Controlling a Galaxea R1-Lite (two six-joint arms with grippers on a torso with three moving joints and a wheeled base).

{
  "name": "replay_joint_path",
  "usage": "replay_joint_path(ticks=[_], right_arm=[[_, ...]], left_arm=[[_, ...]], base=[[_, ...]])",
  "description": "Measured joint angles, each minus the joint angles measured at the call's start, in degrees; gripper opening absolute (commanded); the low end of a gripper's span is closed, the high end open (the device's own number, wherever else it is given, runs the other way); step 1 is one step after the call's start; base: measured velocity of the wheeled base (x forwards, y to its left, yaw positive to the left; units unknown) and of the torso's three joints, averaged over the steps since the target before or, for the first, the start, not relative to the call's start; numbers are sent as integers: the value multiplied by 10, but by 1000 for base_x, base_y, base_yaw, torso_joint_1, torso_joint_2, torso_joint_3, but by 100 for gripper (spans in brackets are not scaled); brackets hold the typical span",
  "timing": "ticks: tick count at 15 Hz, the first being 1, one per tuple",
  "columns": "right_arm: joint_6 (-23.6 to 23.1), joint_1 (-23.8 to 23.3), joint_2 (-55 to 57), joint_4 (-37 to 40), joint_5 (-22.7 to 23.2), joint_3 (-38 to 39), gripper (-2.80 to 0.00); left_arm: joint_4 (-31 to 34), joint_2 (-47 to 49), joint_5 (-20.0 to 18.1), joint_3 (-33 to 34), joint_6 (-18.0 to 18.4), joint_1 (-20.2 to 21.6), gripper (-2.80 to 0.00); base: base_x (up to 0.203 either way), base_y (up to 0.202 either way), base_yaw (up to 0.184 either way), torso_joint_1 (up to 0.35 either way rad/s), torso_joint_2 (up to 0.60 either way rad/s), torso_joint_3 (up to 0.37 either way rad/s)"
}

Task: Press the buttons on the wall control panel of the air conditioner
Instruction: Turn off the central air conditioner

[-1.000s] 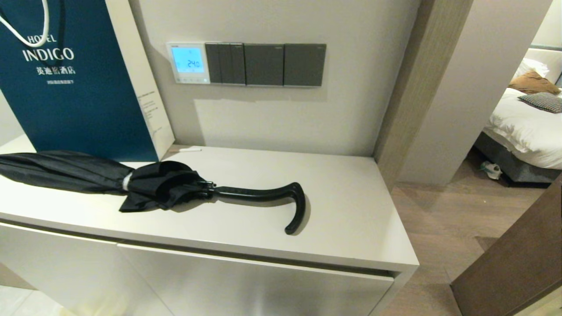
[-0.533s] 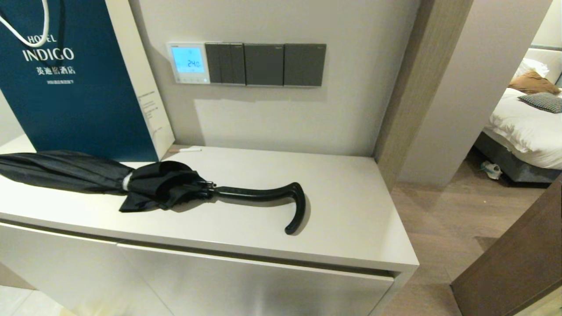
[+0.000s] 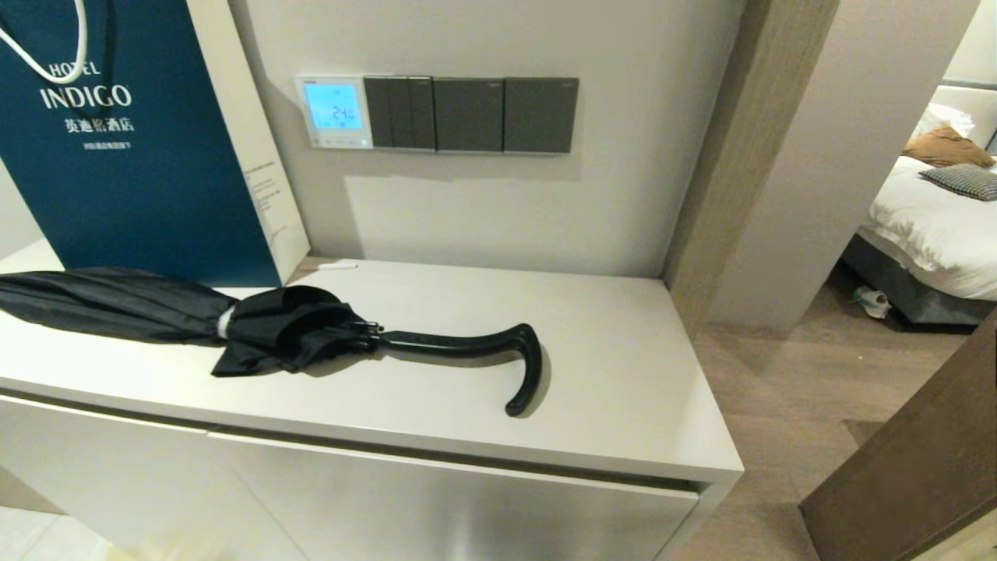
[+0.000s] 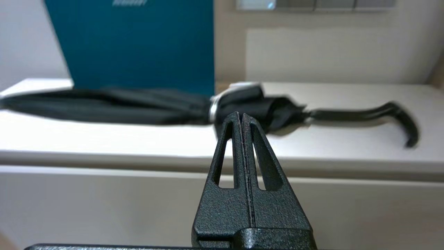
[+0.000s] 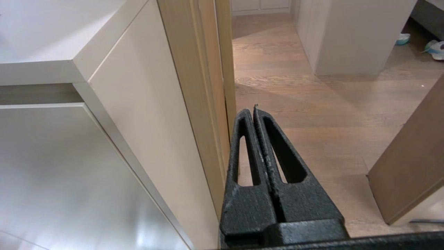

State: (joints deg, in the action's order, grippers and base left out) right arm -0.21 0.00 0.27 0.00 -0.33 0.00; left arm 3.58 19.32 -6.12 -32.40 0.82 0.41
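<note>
The air conditioner's wall control panel (image 3: pixel 334 111) is a small white thermostat on the wall, its screen lit light blue with digits. The buttons (image 3: pixel 337 142) are a row of tiny pale ones along its lower edge. Its bottom edge also shows in the left wrist view (image 4: pixel 256 4). Neither gripper shows in the head view. My left gripper (image 4: pixel 241 115) is shut and empty, low in front of the cabinet, far below the panel. My right gripper (image 5: pixel 252 110) is shut and empty, low beside the cabinet's right side, over the wooden floor.
Dark grey switch plates (image 3: pixel 472 114) sit right of the panel. A black umbrella (image 3: pixel 265 327) lies across the white cabinet top (image 3: pixel 623 374), its handle (image 3: pixel 483 347) pointing right. A teal paper bag (image 3: pixel 132 148) stands at the back left. A wooden door frame (image 3: pixel 724 171) rises at the right.
</note>
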Motion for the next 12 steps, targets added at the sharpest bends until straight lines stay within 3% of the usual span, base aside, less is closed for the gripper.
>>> replay_joint_path(ticks=[6, 12], right_arm=[[0, 0, 0, 0, 0, 0, -280], [0, 0, 0, 0, 0, 0, -280]], left_arm=[[-39, 144, -45, -62, -15, 0, -280], [-89, 264, -60, -84, -40, -21, -280]], base=[[0, 0, 0, 0, 0, 0], [0, 0, 0, 0, 0, 0]])
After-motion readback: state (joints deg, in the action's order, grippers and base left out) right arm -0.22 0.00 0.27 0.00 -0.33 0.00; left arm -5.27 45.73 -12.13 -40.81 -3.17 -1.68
